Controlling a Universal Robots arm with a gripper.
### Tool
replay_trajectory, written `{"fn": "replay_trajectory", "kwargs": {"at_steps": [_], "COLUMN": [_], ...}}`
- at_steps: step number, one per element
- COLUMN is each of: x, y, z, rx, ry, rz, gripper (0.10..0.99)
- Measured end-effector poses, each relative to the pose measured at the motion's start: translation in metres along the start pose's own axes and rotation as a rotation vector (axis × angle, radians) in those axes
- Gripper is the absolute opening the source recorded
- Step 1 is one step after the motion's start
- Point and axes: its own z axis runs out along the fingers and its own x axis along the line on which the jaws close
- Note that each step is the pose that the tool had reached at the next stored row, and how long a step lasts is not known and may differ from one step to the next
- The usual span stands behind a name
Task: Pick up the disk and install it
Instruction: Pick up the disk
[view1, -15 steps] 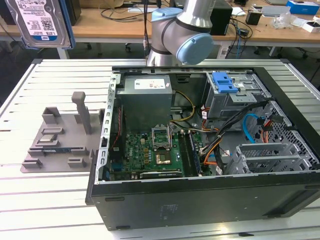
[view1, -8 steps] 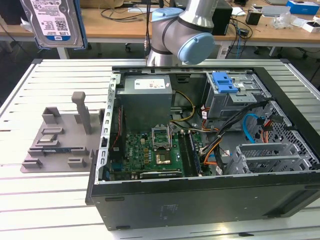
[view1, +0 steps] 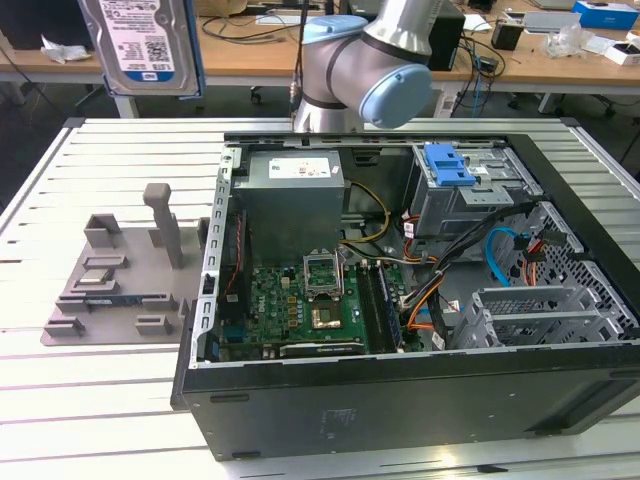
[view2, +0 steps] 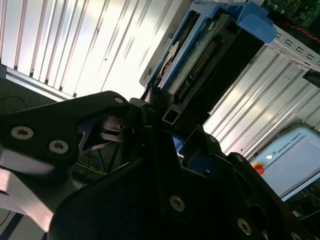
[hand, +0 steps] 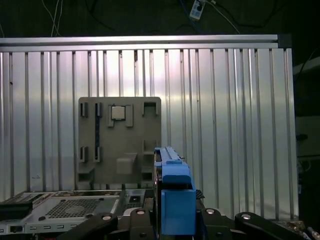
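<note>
High above the ribbed aluminium table (view1: 100, 400), black fingers (view2: 155, 114) clamp the flat, blue-framed metal disk (view1: 140, 40).

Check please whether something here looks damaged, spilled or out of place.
Nothing stands out. The gripper holds the disk in the air; the open computer case lies flat on the table, without visible damage.

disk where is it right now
The disk is held in the claw, raised in the air at the exterior view's upper left, over the table and outside the open computer case.
</note>
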Motion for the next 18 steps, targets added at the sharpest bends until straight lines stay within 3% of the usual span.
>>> {"fn": "replay_trajectory", "kwargs": {"at_steps": [1, 3, 5, 7, 9, 14, 18], "x": [-0.0001, -0.0007, -0.0009, -0.0012, -0.0015, -0.0022, -0.0026], "y": [-0.0047, -0.0242, -0.0324, -0.0465, -0.054, -0.0809, -0.0949], "z": [-0.0001, -0.001, -0.0013, -0.0019, -0.0022, -0.0033, -0.0039], "rx": [0.0, -0.001, -0.001, -0.001, -0.001, -0.001, -0.002], "ry": [-0.0001, 0.0, 0.0, 0.0, 0.0, 0.0, 0.0], "rz": [0.0, 0.0, 0.0, 0.0, 0.0, 0.0, 0.0], "gripper": [0.369, 0.369, 0.369, 0.369, 0.369, 0.369, 0.369]}}
